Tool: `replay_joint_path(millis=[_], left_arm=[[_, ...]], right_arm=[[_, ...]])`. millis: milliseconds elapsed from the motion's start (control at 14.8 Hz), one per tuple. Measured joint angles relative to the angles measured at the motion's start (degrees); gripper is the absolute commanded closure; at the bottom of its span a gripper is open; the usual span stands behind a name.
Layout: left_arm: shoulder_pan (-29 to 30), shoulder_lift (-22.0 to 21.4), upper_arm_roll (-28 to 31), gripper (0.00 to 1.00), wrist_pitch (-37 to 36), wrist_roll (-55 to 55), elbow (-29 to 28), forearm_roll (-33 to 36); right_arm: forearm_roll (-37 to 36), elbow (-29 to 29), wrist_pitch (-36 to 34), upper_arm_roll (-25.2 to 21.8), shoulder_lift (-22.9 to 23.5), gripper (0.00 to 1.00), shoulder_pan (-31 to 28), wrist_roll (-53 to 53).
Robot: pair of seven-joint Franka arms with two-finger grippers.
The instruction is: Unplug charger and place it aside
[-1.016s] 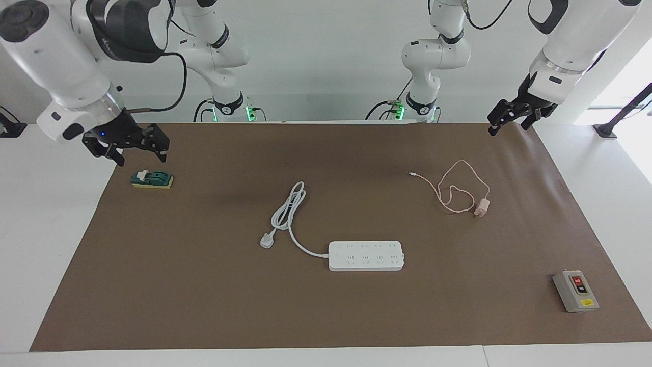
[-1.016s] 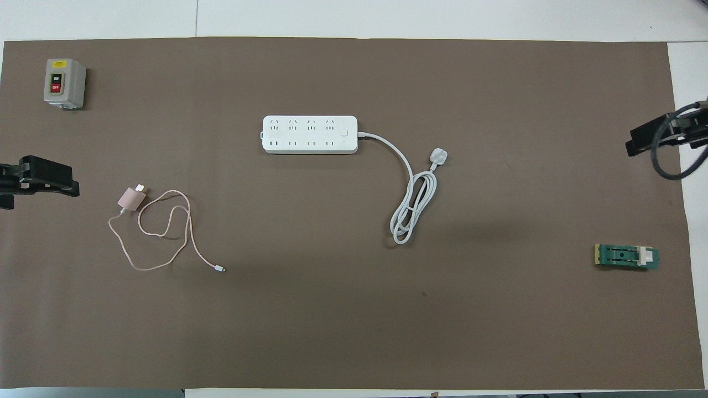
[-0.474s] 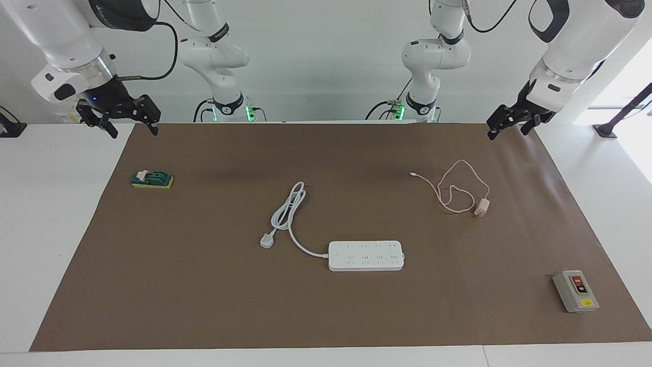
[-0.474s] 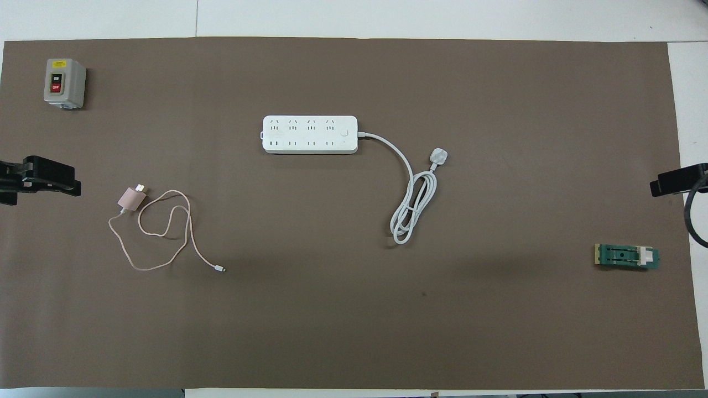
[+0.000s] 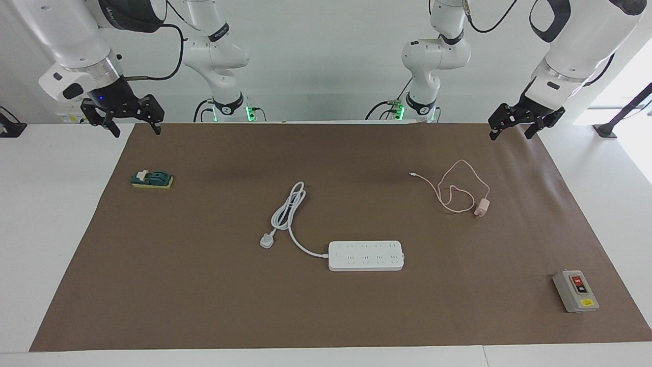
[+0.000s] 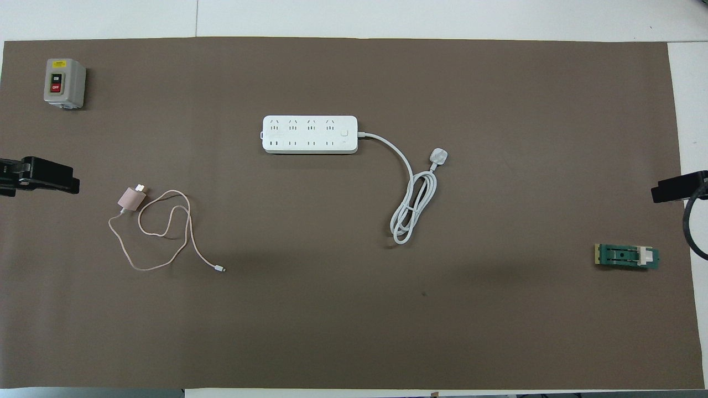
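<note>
The charger (image 5: pixel 481 207) is a pale pink cube lying on the brown mat toward the left arm's end, and it also shows in the overhead view (image 6: pixel 131 199). Its thin pink cable (image 5: pixel 461 186) lies in loose loops and ends in a white connector (image 5: pixel 410 174). The charger is apart from the white power strip (image 5: pixel 365 255), whose sockets are all bare. My left gripper (image 5: pixel 510 132) hangs open and empty in the air over the mat's edge at the left arm's end. My right gripper (image 5: pixel 136 131) hangs open and empty over the mat's corner at the right arm's end.
The strip's thick white cord (image 5: pixel 288 206) lies coiled, with its plug (image 5: pixel 267 240) loose on the mat. A green switch block (image 5: pixel 152 179) sits under the right gripper's end. A grey on/off box (image 5: pixel 575 291) stands farthest from the robots at the left arm's end.
My right gripper has shifted a little sideways over the mat's corner. My left gripper has barely shifted. The charger and strip have not moved.
</note>
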Motion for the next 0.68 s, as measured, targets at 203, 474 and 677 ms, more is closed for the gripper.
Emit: replay_joint_path(millis=[203, 474, 677], left_arm=[[0.0, 0.0, 0.0, 0.00, 0.0, 0.1, 0.0, 0.0], [0.0, 0.0, 0.0, 0.00, 0.0, 0.1, 0.0, 0.0], [0.0, 0.0, 0.0, 0.00, 0.1, 0.1, 0.0, 0.0]], right_arm=[[0.0, 0.3, -1.7, 0.1, -0.3, 0.00, 0.0, 0.0], [0.0, 0.4, -2.0, 0.2, -0.3, 0.00, 0.0, 0.0], [0.0, 0.4, -2.3, 0.2, -0.3, 0.00, 0.0, 0.0]])
